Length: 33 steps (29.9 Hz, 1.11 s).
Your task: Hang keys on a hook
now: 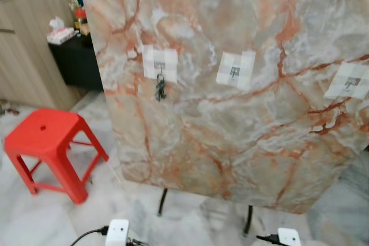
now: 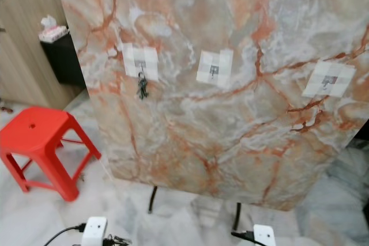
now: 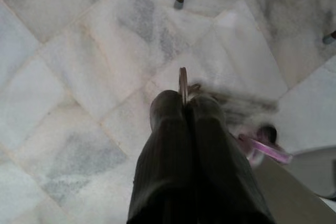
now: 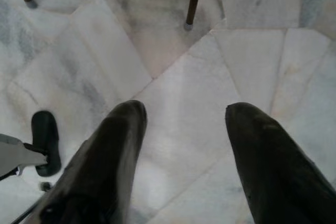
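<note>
Each arm ends in a white, boxy block with black cable trailing off it. The left hand (image 3: pixel 185 109) has two long black fingers (image 3: pixel 163 145) with a fine ribbed surface; the right hand's (image 4: pixel 184 109) black fingers (image 4: pixel 113 145) look smoother and rounded at the tips.

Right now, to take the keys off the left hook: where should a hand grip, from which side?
Grip the keys low, under the hook, not at the top loop. Come straight from the front, fingers either side: they hang flat against the board, so nothing fits behind. Probably the right hand, which is open; the left hand is shut on a key ring.
</note>
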### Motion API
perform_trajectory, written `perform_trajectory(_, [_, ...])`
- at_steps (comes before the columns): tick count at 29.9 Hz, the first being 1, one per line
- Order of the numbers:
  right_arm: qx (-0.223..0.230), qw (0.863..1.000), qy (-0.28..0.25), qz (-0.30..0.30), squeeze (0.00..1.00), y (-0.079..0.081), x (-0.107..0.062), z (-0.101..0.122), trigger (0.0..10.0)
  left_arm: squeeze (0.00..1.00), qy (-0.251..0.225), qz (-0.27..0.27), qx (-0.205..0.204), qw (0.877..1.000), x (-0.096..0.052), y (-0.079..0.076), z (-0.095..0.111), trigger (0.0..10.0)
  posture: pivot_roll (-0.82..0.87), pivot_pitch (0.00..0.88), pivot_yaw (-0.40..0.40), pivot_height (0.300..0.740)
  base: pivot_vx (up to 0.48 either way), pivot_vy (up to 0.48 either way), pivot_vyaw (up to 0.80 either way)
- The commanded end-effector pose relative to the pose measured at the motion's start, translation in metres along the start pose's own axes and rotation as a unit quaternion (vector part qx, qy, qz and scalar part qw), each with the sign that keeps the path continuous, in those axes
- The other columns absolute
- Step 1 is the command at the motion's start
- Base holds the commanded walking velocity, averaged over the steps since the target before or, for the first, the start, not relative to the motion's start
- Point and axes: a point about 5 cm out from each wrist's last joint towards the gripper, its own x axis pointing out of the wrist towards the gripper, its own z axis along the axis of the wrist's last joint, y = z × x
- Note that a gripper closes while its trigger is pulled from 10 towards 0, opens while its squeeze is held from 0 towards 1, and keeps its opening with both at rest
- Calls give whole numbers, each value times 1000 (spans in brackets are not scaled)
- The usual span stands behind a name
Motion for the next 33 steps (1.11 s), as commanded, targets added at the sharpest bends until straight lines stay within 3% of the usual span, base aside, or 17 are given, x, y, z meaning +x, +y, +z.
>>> perform_trajectory(1, [-3,1000,-1,-12,0,-9,-1,2,10000,0,-17,-2,2,1000,2,-5,10,10000,114,0,-68,740,0,-409,0])
perform_trajectory(7, [-5,1000,-3,-10,0,-6,-1,4,10000,0,-39,14,16,999,4,-3,22,10000,112,0,-70,740,0,-404,0])
perform_trajectory(9, [-6,1000,-4,-7,0,-2,0,5,10000,0,-83,44,19,995,5,4,42,10000,108,0,-70,740,0,-204,0])
perform_trajectory(10, [-6,1000,-4,-7,0,-2,0,5,10000,0,-83,44,19,995,5,4,42,10000,108,0,-70,740,0,0,0])
perform_trajectory(11, [-6,1000,-4,-7,0,-1,0,5,10000,0,-118,68,18,991,4,9,58,10000,109,0,-70,740,0,0,0])
perform_trajectory(12, [-6,1000,-4,-7,0,-1,0,5,10000,0,-118,68,18,991,4,9,58,10000,109,0,-70,740,0,0,0])
perform_trajectory(13, [-7,1000,-3,-6,0,1,0,4,10000,0,-192,83,7,978,1,15,89,10000,113,0,-72,740,0,0,0])
perform_trajectory(16, [-8,1000,-2,-7,0,1,0,2,10000,0,-247,83,7,965,-3,15,113,10000,114,0,-72,740,0,0,0])
perform_trajectory(17, [-9,1000,-1,-7,0,0,0,1,10000,0,-292,67,1,954,-7,13,133,10000,118,0,-73,740,0,0,0])
perform_trajectory(19, [-10,1000,0,-8,0,-1,0,-1,10000,0,-325,46,-2,945,-11,10,147,10000,120,0,-74,740,0,0,0])
perform_trajectory(22, [-13,1000,1,-10,0,-6,-1,-4,10000,0,-400,7,22,916,-25,4,178,10000,121,0,-73,740,0,0,0])
perform_trajectory(25, [-13,1000,0,-12,0,-10,-2,-4,10000,0,-431,26,36,901,-33,8,189,10000,120,0,-73,740,0,0,0])
perform_trajectory(26, [-13,1000,-2,-13,0,-12,-2,-4,10000,0,-440,75,60,893,-37,16,197,10000,122,0,-74,740,0,0,0])
perform_trajectory(28, [-12,1000,-4,-14,0,-14,-3,-3,10000,0,-450,116,76,882,-42,21,206,10000,125,0,-76,740,0,0,0])
perform_trajectory(29, [-12,1000,-5,-14,0,-15,-3,-3,10000,0,-474,140,88,865,-50,22,217,10000,125,0,-77,740,0,0,0])
perform_trajectory(31, [-15,1000,-5,-14,0,-15,-3,-3,10000,0,-490,164,118,848,-57,20,226,10000,125,0,-77,740,0,0,0])
perform_trajectory(33, [-17,1000,-6,-13,0,-14,-3,-2,10000,0,-514,191,209,810,-68,12,240,10000,120,0,-77,740,0,0,0])
